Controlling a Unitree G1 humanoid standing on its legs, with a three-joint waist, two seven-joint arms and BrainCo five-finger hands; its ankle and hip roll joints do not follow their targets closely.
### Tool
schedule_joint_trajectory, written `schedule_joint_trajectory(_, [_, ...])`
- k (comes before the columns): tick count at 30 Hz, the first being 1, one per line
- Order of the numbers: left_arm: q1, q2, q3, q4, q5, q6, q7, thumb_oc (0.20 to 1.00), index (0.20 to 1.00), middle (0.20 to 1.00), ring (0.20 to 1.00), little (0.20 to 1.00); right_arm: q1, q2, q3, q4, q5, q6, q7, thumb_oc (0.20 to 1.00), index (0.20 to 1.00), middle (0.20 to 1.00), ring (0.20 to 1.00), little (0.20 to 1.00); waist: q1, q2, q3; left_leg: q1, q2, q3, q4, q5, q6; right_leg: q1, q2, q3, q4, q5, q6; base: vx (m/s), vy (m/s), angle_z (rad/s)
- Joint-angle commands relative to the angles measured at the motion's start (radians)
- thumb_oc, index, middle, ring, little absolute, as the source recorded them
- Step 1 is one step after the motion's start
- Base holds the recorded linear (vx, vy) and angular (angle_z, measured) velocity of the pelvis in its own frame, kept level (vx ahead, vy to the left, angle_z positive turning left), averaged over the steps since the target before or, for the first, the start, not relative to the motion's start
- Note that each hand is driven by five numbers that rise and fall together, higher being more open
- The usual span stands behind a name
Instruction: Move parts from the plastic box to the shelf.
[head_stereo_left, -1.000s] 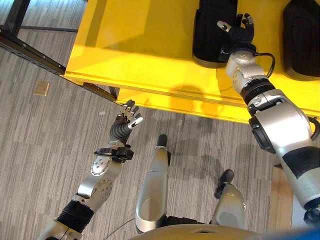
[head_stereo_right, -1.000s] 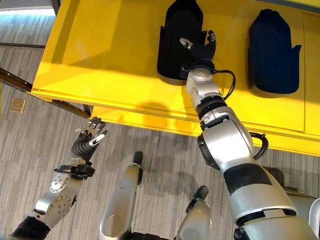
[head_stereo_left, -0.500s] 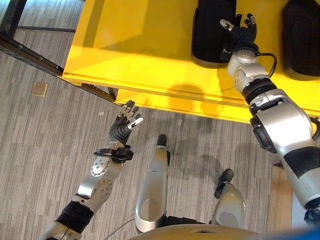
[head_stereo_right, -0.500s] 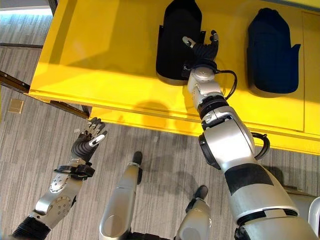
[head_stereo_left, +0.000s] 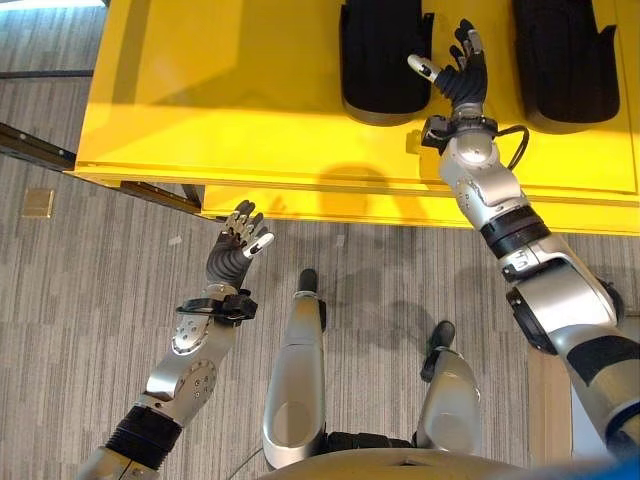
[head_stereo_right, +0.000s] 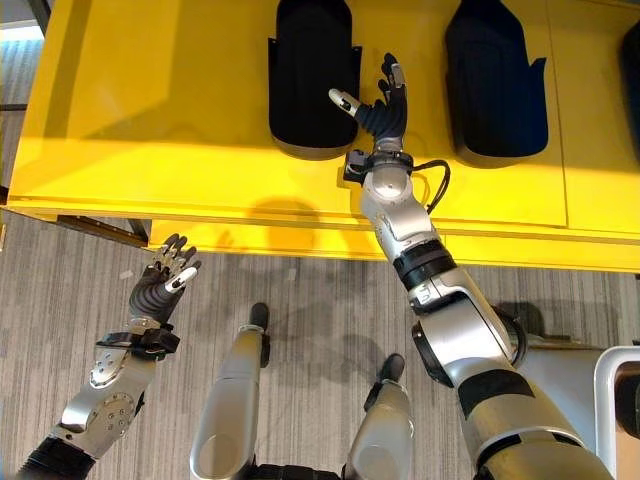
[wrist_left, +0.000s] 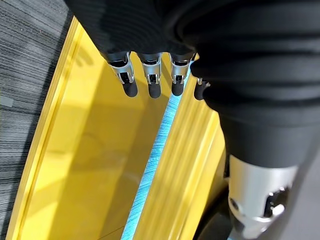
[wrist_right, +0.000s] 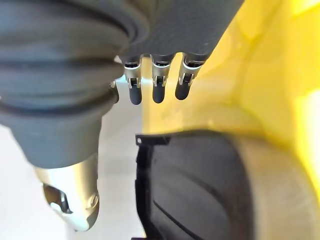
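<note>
Our right hand (head_stereo_right: 378, 108) is now beside the black part (head_stereo_right: 310, 75) on the yellow shelf (head_stereo_right: 150, 150), fingers spread. Left hand (head_stereo_right: 160, 285) hangs open, empty.

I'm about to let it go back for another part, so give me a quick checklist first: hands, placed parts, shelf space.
1. Right robot hand empty, fingers straight: ok.
2. Right robot hand clear of the black part beside it: ok; a gap shows between them.
3. Left robot hand empty and open, over the floor below the shelf edge: ok.
4. Black parts resting on the yellow shelf: ok; a second part lies further right.
5. Free shelf space left of the parts: ok.
6. Plastic box location: cannot tell.
</note>
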Motion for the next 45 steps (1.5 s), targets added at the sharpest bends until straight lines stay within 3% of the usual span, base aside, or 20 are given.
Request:
schedule_joint_trajectory(1, [0.01, -0.006, 0.057, -0.043, 0.013, -0.036, -0.003, 1.0, 1.0, 1.0, 1.0, 1.0, -0.012, -0.071, -0.046, -0.081, -0.177, -0.037, -0.013, 1.0, 1.0, 1.0, 1.0, 1.0, 0.028, 0.003, 0.001, 0.067, 0.064, -0.028, -0.09, 0.074, -0.036, -0.072, 0.006, 0.045, 0.157, 0.018, -0.029, -0.01, -0.016, -0.03])
schedule_joint_trajectory(9, [0.03, -0.046, 0.092, -0.031, 0.063, -0.017, -0.028, 1.0, 1.0, 1.0, 1.0, 1.0, 0.337, -0.092, -0.176, -0.482, -0.452, -0.028, 0.027, 1.0, 1.0, 1.0, 1.0, 1.0, -0.001, 0.002, -0.015, 0.106, 0.075, -0.018, -0.101, 0.074, -0.04, -0.047, 0.006, 0.057, 0.156, 0.009, -0.03, 0.0, -0.02, -0.1])
schedule_joint_trajectory(12, [0.039, -0.059, 0.102, -0.02, 0.078, -0.013, -0.038, 1.0, 1.0, 1.0, 1.0, 1.0, 0.454, -0.078, -0.211, -0.594, -0.47, -0.05, 0.057, 1.0, 1.0, 1.0, 1.0, 1.0, -0.014, -0.002, -0.031, 0.126, 0.085, -0.012, -0.128, 0.09, -0.043, -0.039, 0.011, 0.057, 0.135, 0.021, -0.028, 0.0, -0.027, -0.09])
schedule_joint_trajectory(15, [0.059, -0.084, 0.115, -0.003, 0.097, -0.01, -0.054, 1.0, 1.0, 1.0, 1.0, 1.0, 0.66, -0.047, -0.219, -0.762, -0.401, -0.13, 0.143, 1.0, 1.0, 1.0, 1.0, 1.0, -0.044, -0.007, -0.056, 0.187, 0.111, 0.004, -0.188, 0.116, -0.053, -0.002, 0.028, 0.061, 0.091, 0.032, -0.022, 0.05, -0.041, -0.19])
schedule_joint_trajectory(20, [0.111, -0.119, 0.145, 0.019, 0.111, -0.017, -0.09, 1.0, 1.0, 1.0, 1.0, 1.0, 0.887, -0.07, -0.225, -0.894, -0.295, -0.198, 0.269, 1.0, 1.0, 1.0, 1.0, 1.0, -0.09, -0.012, -0.116, 0.303, 0.166, 0.033, -0.325, 0.178, -0.069, 0.056, 0.07, 0.069, 0.023, 0.033, -0.019, 0.1, -0.06, -0.19])
schedule_joint_trajectory(24, [0.166, -0.152, 0.187, 0.026, 0.123, -0.023, -0.111, 1.0, 1.0, 1.0, 1.0, 1.0, 1.026, -0.095, -0.253, -0.931, -0.283, -0.196, 0.321, 1.0, 1.0, 1.0, 1.0, 1.0, -0.126, -0.007, -0.187, 0.421, 0.234, 0.081, -0.474, 0.258, -0.079, 0.074, 0.128, 0.091, 0.022, -0.001, -0.031, 0.12, -0.093, -0.39])
schedule_joint_trajectory(28, [0.167, -0.153, 0.187, 0.026, 0.123, -0.023, -0.111, 1.0, 1.0, 1.0, 1.0, 1.0, 1.029, -0.095, -0.253, -0.934, -0.283, -0.195, 0.32, 1.0, 1.0, 1.0, 1.0, 1.0, -0.124, -0.007, -0.188, 0.424, 0.236, 0.083, -0.478, 0.26, -0.08, 0.073, 0.13, 0.093, 0.023, -0.002, -0.032, 0.02, -0.048, -0.27])
schedule_joint_trajectory(29, [0.177, -0.184, 0.183, 0.034, 0.137, -0.025, -0.114, 1.0, 1.0, 1.0, 1.0, 1.0, 1.057, -0.108, -0.267, -0.931, -0.31, -0.198, 0.309, 1.0, 1.0, 1.0, 1.0, 1.0, -0.148, 0.012, -0.22, 0.489, 0.287, 0.107, -0.535, 0.311, -0.08, 0.06, 0.173, 0.107, 0.091, -0.059, -0.061, 0.08, -0.214, -0.08])
schedule_joint_trajectory(32, [0.206, -0.223, 0.194, 0.028, 0.132, -0.028, -0.123, 1.0, 1.0, 1.0, 1.0, 1.0, 1.057, -0.134, -0.273, -0.93, -0.323, -0.2, 0.316, 1.0, 1.0, 1.0, 1.0, 1.0, -0.162, 0.031, -0.255, 0.544, 0.341, 0.15, -0.574, 0.377, -0.08, 0.014, 0.234, 0.142, 0.193, -0.121, -0.095, 0.05, -0.226, -0.61])
schedule_joint_trajectory(34, [0.207, -0.236, 0.187, 0.034, 0.127, -0.026, -0.13, 1.0, 1.0, 1.0, 1.0, 1.0, 1.054, -0.146, -0.275, -0.918, -0.308, -0.196, 0.327, 1.0, 1.0, 1.0, 1.0, 1.0, -0.159, 0.033, -0.268, 0.542, 0.356, 0.159, -0.575, 0.429, -0.086, 0.013, 0.255, 0.143, 0.2, -0.139, -0.112, 0.04, -0.268, -0.8])
schedule_joint_trajectory(35, [0.2, -0.242, 0.181, 0.05, 0.131, -0.022, -0.134, 1.0, 1.0, 1.0, 1.0, 1.0, 1.07, -0.16, -0.274, -0.916, -0.303, -0.198, 0.338, 1.0, 1.0, 1.0, 1.0, 1.0, -0.154, 0.039, -0.272, 0.532, 0.365, 0.152, -0.574, 0.518, -0.09, 0.027, 0.279, 0.13, 0.185, -0.143, -0.13, 0.03, -0.232, -0.27])
schedule_joint_trajectory(36, [0.199, -0.243, 0.18, 0.051, 0.132, -0.022, -0.134, 1.0, 1.0, 1.0, 1.0, 1.0, 1.071, -0.161, -0.275, -0.916, -0.302, -0.199, 0.339, 1.0, 1.0, 1.0, 1.0, 1.0, -0.156, 0.043, -0.272, 0.532, 0.368, 0.149, -0.578, 0.523, -0.092, 0.03, 0.281, 0.126, 0.182, -0.141, -0.132, 0.03, -0.219, -0.06])
schedule_joint_trajectory(38, [0.188, -0.244, 0.165, 0.07, 0.137, -0.019, -0.138, 1.0, 1.0, 1.0, 1.0, 1.0, 1.087, -0.169, -0.276, -0.908, -0.273, -0.201, 0.355, 1.0, 1.0, 1.0, 1.0, 1.0, -0.156, 0.041, -0.278, 0.521, 0.365, 0.146, -0.585, 0.597, -0.096, 0.057, 0.293, 0.113, 0.123, -0.12, -0.142, 0.03, -0.167, 0.13])
schedule_joint_trajectory(39, [0.187, -0.245, 0.164, 0.077, 0.14, -0.017, -0.141, 1.0, 1.0, 1.0, 1.0, 1.0, 1.104, -0.173, -0.276, -0.908, -0.276, -0.197, 0.358, 1.0, 1.0, 1.0, 1.0, 1.0, -0.158, 0.035, -0.285, 0.517, 0.349, 0.149, -0.591, 0.588, -0.088, 0.072, 0.296, 0.108, 0.079, -0.11, -0.146, 0.12, -0.313, 0.42])
schedule_joint_trajectory(40, [0.189, -0.255, 0.164, 0.083, 0.139, -0.021, -0.147, 1.0, 1.0, 1.0, 1.0, 1.0, 1.129, -0.164, -0.266, -0.888, -0.256, -0.195, 0.377, 1.0, 1.0, 1.0, 1.0, 1.0, -0.157, 0.023, -0.306, 0.511, 0.255, 0.153, -0.597, 0.521, -0.064, 0.132, 0.311, 0.103, -0.087, -0.028, -0.145, 0.14, -0.306, 0.44])
schedule_joint_trajectory(42, [0.195, -0.263, 0.166, 0.086, 0.142, -0.022, -0.153, 1.0, 1.0, 1.0, 1.0, 1.0, 1.145, -0.157, -0.265, -0.888, -0.256, -0.193, 0.386, 1.0, 1.0, 1.0, 1.0, 1.0, -0.155, 0.009, -0.316, 0.511, 0.181, 0.17, -0.592, 0.442, -0.042, 0.179, 0.318, 0.102, -0.202, 0.017, -0.145, 0.08, -0.256, 0.13])
schedule_joint_trajectory(43, [0.203, -0.268, 0.167, 0.088, 0.145, -0.023, -0.157, 1.0, 1.0, 1.0, 1.0, 1.0, 1.151, -0.153, -0.26, -0.881, -0.249, -0.19, 0.399, 1.0, 1.0, 1.0, 1.0, 1.0, -0.152, -0.002, -0.322, 0.51, 0.114, 0.167, -0.591, 0.364, -0.021, 0.203, 0.316, 0.102, -0.257, 0.037, -0.143, 0.03, -0.159, -0.19])
schedule_joint_trajectory(45, [0.223, -0.279, 0.175, 0.085, 0.144, -0.024, -0.165, 1.0, 1.0, 1.0, 1.0, 1.0, 1.157, -0.145, -0.253, -0.871, -0.238, -0.181, 0.414, 1.0, 1.0, 1.0, 1.0, 1.0, -0.141, -0.012, -0.329, 0.505, 0.022, 0.154, -0.578, 0.274, 0.007, 0.223, 0.314, 0.115, -0.311, 0.069, -0.132, 0.04, -0.103, -0.43])
